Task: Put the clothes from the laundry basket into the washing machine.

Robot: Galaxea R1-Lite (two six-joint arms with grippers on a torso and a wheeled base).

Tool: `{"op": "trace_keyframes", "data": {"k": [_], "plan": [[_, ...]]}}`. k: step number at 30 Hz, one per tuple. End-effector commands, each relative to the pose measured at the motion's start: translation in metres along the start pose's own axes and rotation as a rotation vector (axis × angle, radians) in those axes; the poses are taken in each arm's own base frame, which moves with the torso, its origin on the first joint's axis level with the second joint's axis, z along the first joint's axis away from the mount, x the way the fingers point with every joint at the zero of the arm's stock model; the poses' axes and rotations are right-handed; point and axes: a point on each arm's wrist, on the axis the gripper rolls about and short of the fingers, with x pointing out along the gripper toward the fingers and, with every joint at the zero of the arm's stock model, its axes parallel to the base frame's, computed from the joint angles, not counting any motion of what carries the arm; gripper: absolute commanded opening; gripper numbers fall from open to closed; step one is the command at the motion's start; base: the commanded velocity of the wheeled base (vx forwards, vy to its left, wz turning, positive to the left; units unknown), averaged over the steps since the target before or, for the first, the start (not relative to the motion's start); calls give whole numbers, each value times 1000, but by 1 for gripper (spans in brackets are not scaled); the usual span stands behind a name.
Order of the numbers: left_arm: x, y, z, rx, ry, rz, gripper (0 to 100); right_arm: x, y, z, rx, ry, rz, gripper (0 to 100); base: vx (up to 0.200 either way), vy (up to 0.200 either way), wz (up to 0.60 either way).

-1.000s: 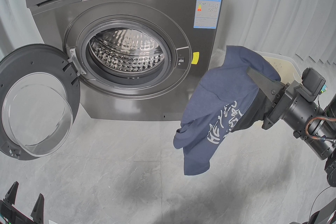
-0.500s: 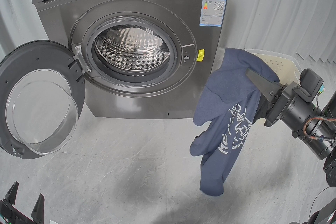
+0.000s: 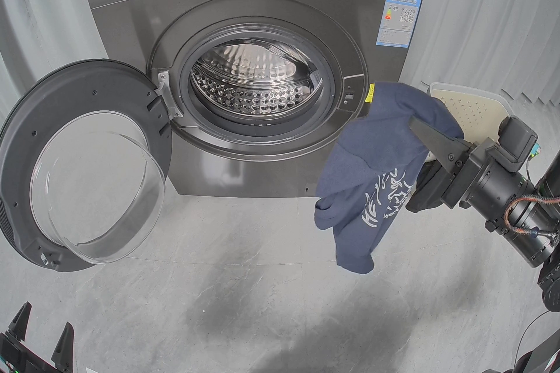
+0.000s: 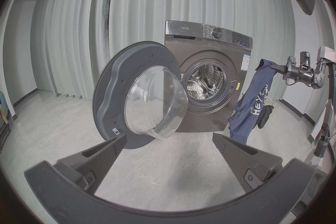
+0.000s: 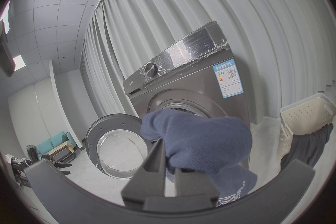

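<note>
A navy blue shirt (image 3: 373, 170) with white lettering hangs in the air to the right of the washing machine (image 3: 256, 59), my right gripper (image 3: 423, 132) shut on its upper fold. The same shirt (image 5: 199, 140) bunches over the gripper's fingers (image 5: 155, 165) in the right wrist view, and hangs from the far arm as the blue shirt (image 4: 253, 105) in the left wrist view. The machine's drum (image 3: 256, 80) looks empty, and its round door (image 3: 87, 164) is swung wide to the left. The cream laundry basket (image 3: 472, 109) stands behind the shirt, with a dark garment (image 5: 308, 147) draped over its rim. My left gripper (image 3: 41, 333) is open, low at the near left.
Grey tiled floor (image 3: 233, 275) stretches in front of the machine. Pleated grey curtains (image 3: 496, 13) line the wall behind. The open door (image 4: 140, 95) juts out toward the left arm's side.
The camera has moved, so the machine sits further right in the picture. The shirt's hanging end swung down and back while the right gripper kept its hold.
</note>
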Motion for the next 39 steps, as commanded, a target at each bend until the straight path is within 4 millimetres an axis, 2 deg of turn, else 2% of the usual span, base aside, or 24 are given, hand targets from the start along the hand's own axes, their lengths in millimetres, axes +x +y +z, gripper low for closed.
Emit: {"op": "trace_keyframes", "data": {"k": [1,13,17,21,22,27,29,39], "plan": [[0,0,-5,0,0,1,100,1,0,-2,0,5,0,0,0,0,0],[0,0,-5,0,1,1,100,1,1,-3,3,10,2,0,0,0,0],[0,0,-5,0,0,1,100,4,1,-11,4,40,0,0,0,0,0],[0,0,-5,4,0,3,100,13,0,-26,7,88,-3,0,0,0,0],[0,0,-5,6,-2,6,100,24,3,-29,11,88,6,0,0,0,0],[0,0,-5,38,-3,7,100,45,18,-26,40,51,51,0,0,0,0],[0,0,-5,58,-3,2,100,50,19,-31,57,58,35,0,0,0,0],[0,0,-5,53,-6,1,100,56,36,-32,133,52,76,0,0,0,0]]}}
